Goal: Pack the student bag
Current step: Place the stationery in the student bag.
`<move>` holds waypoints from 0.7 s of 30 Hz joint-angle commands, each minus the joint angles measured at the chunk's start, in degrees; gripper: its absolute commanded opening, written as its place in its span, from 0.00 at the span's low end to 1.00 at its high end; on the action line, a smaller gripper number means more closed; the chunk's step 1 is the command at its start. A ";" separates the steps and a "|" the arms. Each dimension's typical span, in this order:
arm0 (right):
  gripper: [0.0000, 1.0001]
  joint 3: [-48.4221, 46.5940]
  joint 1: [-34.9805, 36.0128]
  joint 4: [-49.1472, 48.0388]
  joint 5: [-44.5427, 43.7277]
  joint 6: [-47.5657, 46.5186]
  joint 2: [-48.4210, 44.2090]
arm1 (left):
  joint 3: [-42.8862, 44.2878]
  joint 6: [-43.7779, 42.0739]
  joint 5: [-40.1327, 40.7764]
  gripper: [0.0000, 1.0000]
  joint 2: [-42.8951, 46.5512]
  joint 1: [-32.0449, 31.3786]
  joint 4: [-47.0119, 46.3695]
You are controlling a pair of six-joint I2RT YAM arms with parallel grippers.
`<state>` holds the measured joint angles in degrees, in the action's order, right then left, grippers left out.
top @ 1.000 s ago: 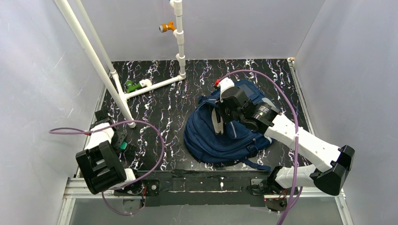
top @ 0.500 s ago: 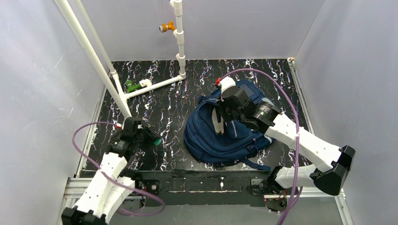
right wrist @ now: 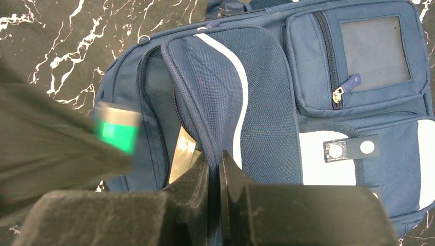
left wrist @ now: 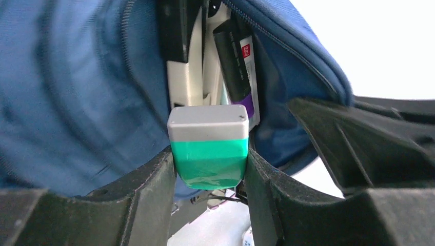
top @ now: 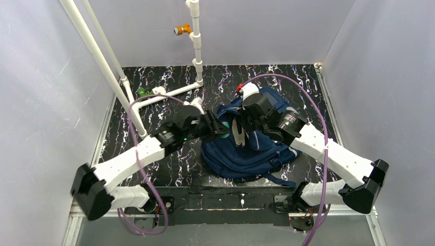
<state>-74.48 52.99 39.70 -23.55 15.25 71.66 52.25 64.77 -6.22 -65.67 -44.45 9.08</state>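
Note:
The navy blue student bag [top: 241, 154] lies on the black marbled table, its main pocket unzipped. My right gripper [right wrist: 215, 166] is shut on the edge of the bag's flap [right wrist: 225, 97] and holds the pocket open. My left gripper [left wrist: 209, 169] is shut on a small green and grey block [left wrist: 209, 146] and holds it right at the pocket's mouth; the block also shows blurred in the right wrist view [right wrist: 118, 130]. Inside the pocket I see a dark tube with a purple label [left wrist: 237, 61] and white flat items [left wrist: 187, 77]. The bag's white patch [right wrist: 328, 164] faces up.
A white pipe frame [top: 154, 95] with a green fitting [top: 141, 93] stands at the back left, and an orange fitting [top: 180, 29] hangs on the upright pipe. Grey walls close in the table on three sides. Purple cables loop from both arms.
My left arm has swung from the table's near left corner across to the bag, carrying the green block to the open pocket. The right gripper has held still on the flap.

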 commanded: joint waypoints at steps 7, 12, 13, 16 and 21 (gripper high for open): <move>0.01 -6.62 0.18 -7.27 -1.41 1.83 -2.55 | 10.89 -2.56 -3.82 0.37 -17.21 -3.50 -12.24; 0.01 -6.59 0.18 -7.28 -1.50 1.86 -2.74 | 14.45 -2.95 -3.86 0.52 -21.35 -2.93 -11.52; 0.01 -6.53 0.18 -7.28 -1.49 1.91 -2.74 | 14.59 -2.95 -3.54 0.57 -21.72 -2.93 -11.42; 0.01 -6.05 0.18 -7.61 -1.41 1.90 -3.00 | 14.47 -3.07 -2.86 0.70 -22.04 -2.97 -11.20; 0.01 -5.90 0.18 -7.38 -1.41 1.64 -2.85 | 14.09 -4.42 -2.13 0.78 -20.59 -2.93 -9.84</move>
<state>-75.66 52.45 40.53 -26.68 16.05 71.57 64.27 62.06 -9.52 -87.88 -47.29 -0.75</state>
